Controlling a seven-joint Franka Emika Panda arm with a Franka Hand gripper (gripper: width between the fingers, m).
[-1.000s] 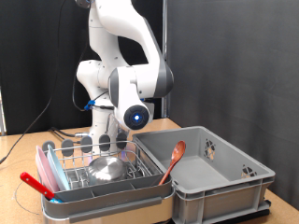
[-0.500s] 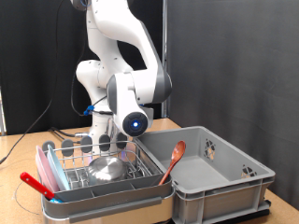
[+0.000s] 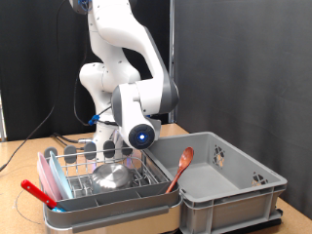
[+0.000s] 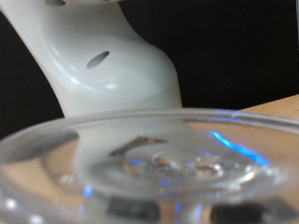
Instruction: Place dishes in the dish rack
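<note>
The dish rack (image 3: 146,182), a silver wire rack in a grey tray, stands at the exterior view's lower left. A shiny steel bowl (image 3: 112,176) lies upside down in it. My gripper (image 3: 109,150) hangs low over the back of the rack, partly behind the wires. In the wrist view a clear glass piece (image 4: 159,163) fills the lower half, very close and blurred, with the white arm behind it. No fingers show there, so I cannot see a grasp on the glass.
A deep grey plastic bin (image 3: 244,190) sits right of the rack, and a brown wooden spoon (image 3: 180,168) leans in the rack's utensil holder. A red utensil (image 3: 37,192) pokes out at the rack's left end. Black curtains stand behind the table.
The arm's blue-lit joint has sunk a little toward the rack over the last second. The bowl and the spoon have stayed put.
</note>
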